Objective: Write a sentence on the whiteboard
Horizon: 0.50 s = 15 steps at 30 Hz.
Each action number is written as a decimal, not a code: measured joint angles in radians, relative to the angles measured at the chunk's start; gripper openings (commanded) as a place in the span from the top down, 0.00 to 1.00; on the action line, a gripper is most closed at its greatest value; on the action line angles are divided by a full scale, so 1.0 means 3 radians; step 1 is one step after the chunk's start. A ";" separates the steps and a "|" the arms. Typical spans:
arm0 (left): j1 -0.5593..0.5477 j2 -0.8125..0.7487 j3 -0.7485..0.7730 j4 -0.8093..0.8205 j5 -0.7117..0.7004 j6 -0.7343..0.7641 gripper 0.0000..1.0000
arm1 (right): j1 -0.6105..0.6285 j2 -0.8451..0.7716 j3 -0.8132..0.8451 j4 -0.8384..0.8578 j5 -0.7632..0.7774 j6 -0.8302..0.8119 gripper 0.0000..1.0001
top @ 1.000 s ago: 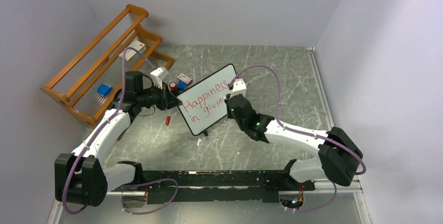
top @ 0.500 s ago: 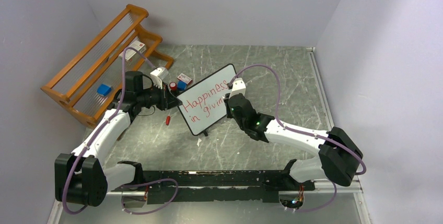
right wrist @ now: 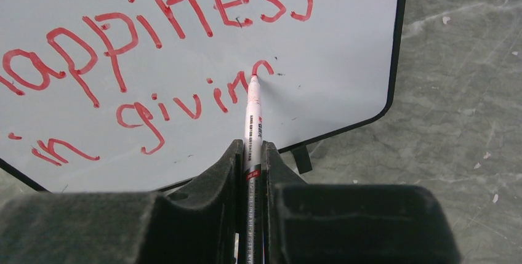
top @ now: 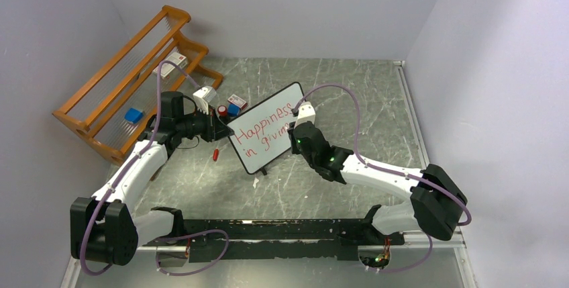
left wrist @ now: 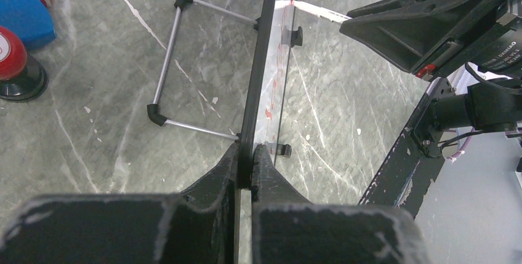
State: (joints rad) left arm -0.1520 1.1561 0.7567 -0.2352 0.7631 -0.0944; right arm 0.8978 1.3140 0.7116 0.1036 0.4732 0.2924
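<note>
The whiteboard (top: 268,137) stands tilted mid-table, white with a thin black frame. My left gripper (top: 225,131) is shut on its left edge; in the left wrist view the fingers (left wrist: 246,172) clamp the black frame (left wrist: 261,61) edge-on. The sentence (right wrist: 154,48) is red lettering, "Happiness" above "in givin" with a partial last letter. My right gripper (right wrist: 251,153) is shut on a white marker (right wrist: 252,122), whose red tip touches the board at the end of the lower line. The right gripper (top: 295,133) sits at the board's right side.
A wooden rack (top: 127,80) stands at the back left with a blue block (top: 133,115) on it. Small items lie behind the board: a red-topped stamp (left wrist: 12,61), a blue box (top: 233,108), a white box (top: 203,94). A small red cap (top: 215,154) lies near the left arm.
The right gripper with the marker has shifted very slightly along the lower line of lettering. The left arm and the board have not moved.
</note>
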 measured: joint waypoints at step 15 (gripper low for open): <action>0.0000 0.0000 0.0000 0.0000 0.0000 0.0000 0.95 | 0.0000 -0.0015 -0.0065 -0.0050 0.0041 0.0023 1.00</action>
State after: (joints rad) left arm -0.1520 1.1561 0.7567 -0.2352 0.7631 -0.0944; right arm 0.8978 1.3094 0.6922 0.0887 0.4854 0.2993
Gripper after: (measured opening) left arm 0.080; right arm 0.144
